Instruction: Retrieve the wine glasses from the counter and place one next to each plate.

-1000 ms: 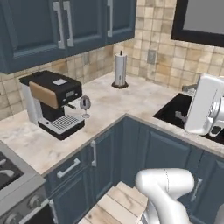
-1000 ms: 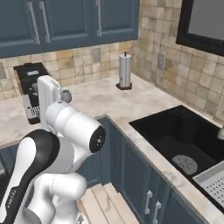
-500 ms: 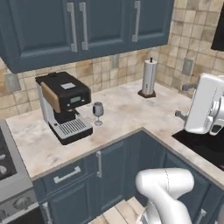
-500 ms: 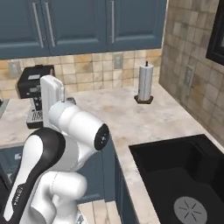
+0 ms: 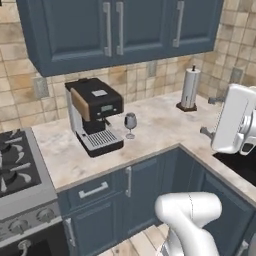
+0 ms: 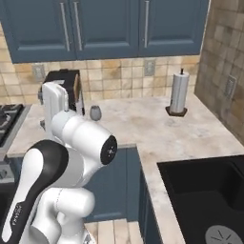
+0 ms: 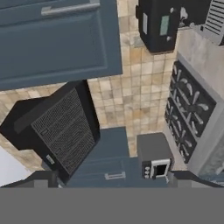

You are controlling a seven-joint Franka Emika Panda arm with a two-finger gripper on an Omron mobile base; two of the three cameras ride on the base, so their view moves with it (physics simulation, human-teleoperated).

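Observation:
One clear stemmed wine glass [image 5: 130, 123] stands upright on the beige marble counter [image 5: 160, 125], just right of the black coffee machine [image 5: 94, 114]. From the other side the wine glass [image 6: 95, 113] shows beside my arm. My gripper [image 5: 210, 116] hangs open and empty above the counter's right part, well right of the glass, its fingers pointing left. In the right base view the gripper [image 6: 41, 110] sits in front of the coffee machine [image 6: 66, 86]. The hand view is rolled and shows the coffee machine [image 7: 159, 24] far off. The plates are out of view.
A paper towel holder [image 5: 189, 89] stands at the back right of the counter. A stove [image 5: 17, 165] adjoins the counter on the left and a black sink [image 6: 205, 190] lies to the right. Navy wall cabinets [image 5: 120, 30] hang above. A range hood [image 7: 61, 127] is in the hand view.
The whole picture has shifted: the base has moved, so the coffee machine, glass and towel holder slid right and the stove came into view. The gripper stays open, unchanged against the base.

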